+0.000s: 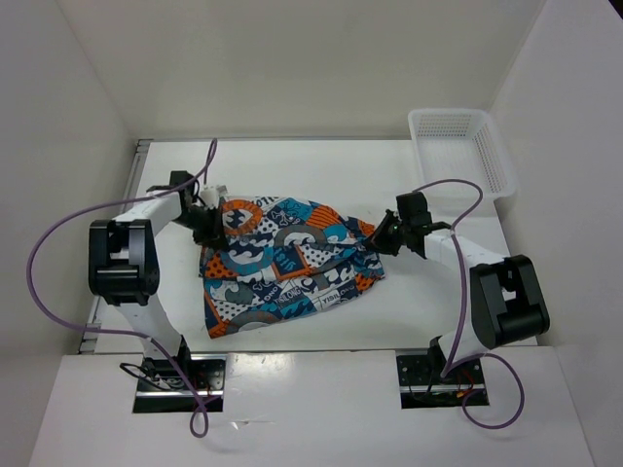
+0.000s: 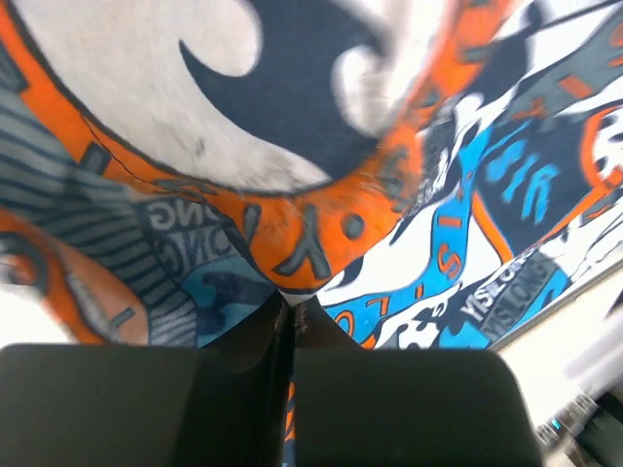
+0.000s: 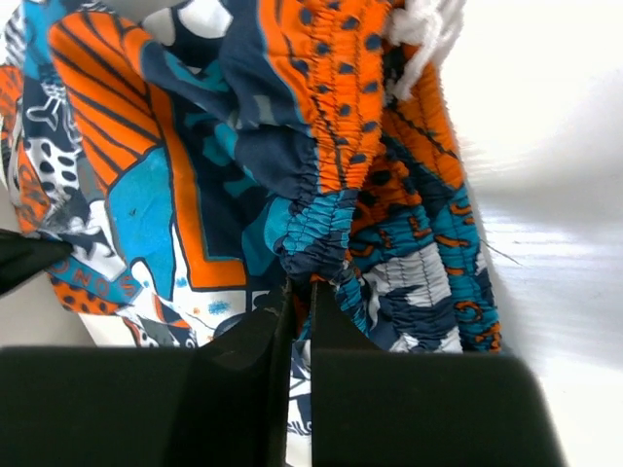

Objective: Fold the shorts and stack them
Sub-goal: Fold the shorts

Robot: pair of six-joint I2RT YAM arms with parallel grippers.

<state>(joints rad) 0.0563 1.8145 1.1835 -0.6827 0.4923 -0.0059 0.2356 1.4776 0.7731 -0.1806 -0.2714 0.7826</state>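
The shorts point(image 1: 287, 263), in a busy blue, orange, grey and white print, lie bunched on the white table point(image 1: 292, 170) between the arms. My left gripper point(image 1: 216, 226) sits at their upper left corner. The left wrist view shows that gripper point(image 2: 292, 304) shut on a pinch of the shorts point(image 2: 292, 224), with cloth caught in the slit between the fingers. At the right end, my right gripper point(image 1: 380, 238) meets the gathered waistband. In the right wrist view it point(image 3: 302, 287) is shut on the elastic band of the shorts point(image 3: 321, 146). A white drawstring point(image 3: 423, 29) shows at the top.
A white mesh plastic basket point(image 1: 458, 146) stands at the table's back right corner, beyond the right arm. White walls close in the table at the back and on both sides. Purple cables loop off both arms.
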